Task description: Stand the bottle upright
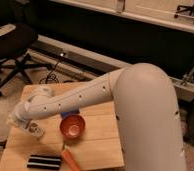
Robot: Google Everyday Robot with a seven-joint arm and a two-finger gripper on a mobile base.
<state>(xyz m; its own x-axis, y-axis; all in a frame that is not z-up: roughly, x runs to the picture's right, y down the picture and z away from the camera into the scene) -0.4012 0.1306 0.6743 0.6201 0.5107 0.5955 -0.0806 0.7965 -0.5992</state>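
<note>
pincer [20,123] at table's left edge — bottle [35,129] held

A pale wooden slatted table [101,146] stands on a speckled floor; near its middle sits a round orange bowl [72,126], open side up; just behind the bowl a small blue flat object [74,113] peeks out, mostly hidden; at the front edge lies a black rectangular block with pale stripes [44,161], and just right of it a slim orange stick-shaped item [70,159], tilted, apart from the bowl; the gripper [21,122] is well above the table's left edge. Behind the table, a black office chair on castors [12,41] stands at the left; a dark cable [52,75] trails on the floor near a long grey metal rail [92,59].
</note>
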